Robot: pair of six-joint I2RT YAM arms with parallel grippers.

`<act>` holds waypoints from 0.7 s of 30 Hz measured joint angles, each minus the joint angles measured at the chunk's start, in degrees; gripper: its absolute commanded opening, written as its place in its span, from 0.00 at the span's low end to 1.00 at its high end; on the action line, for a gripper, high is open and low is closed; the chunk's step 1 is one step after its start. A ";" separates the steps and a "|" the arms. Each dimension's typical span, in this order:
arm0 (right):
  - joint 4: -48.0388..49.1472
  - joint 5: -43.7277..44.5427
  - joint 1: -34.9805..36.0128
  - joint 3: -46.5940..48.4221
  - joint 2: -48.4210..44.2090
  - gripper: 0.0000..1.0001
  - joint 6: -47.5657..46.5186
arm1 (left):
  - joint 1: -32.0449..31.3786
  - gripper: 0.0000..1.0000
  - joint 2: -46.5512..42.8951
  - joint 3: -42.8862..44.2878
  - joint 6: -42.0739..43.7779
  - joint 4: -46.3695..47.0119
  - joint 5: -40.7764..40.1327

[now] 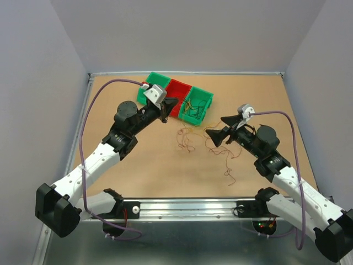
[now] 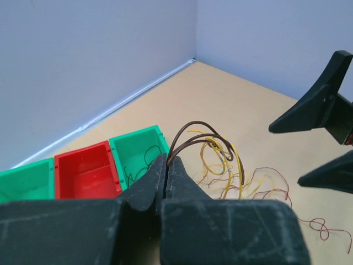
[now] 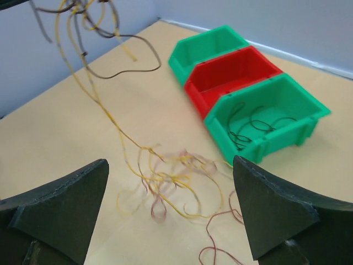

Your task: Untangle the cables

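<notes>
My left gripper is shut on dark brown cables that loop up out of its tips. Yellow strands are caught in those loops. In the right wrist view this lifted bunch hangs at the top left, and a yellow strand runs down from it to a yellow and red clump lying on the table. My right gripper stands open well above and to the right of that clump, holding nothing. More red strands lie loose nearer to me.
Three bins stand in a row at the back: green, red and green. The right green bin holds thin black strands. The table's metal front rail runs between the arm bases.
</notes>
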 measured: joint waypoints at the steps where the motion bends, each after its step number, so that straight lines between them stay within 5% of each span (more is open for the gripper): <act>1: 1.07 -2.38 0.00 0.00 0.98 1.00 -0.15 | -0.09 0.01 -0.17 0.00 0.35 0.00 -0.07; 10: 16.55 -21.68 0.04 0.00 12.46 1.00 0.02 | -1.20 0.01 -0.31 0.00 1.79 -0.52 -0.11; 21: 27.91 -23.93 2.16 2.93 25.31 0.98 1.14 | -2.01 0.01 -0.28 0.00 2.19 -1.36 -0.15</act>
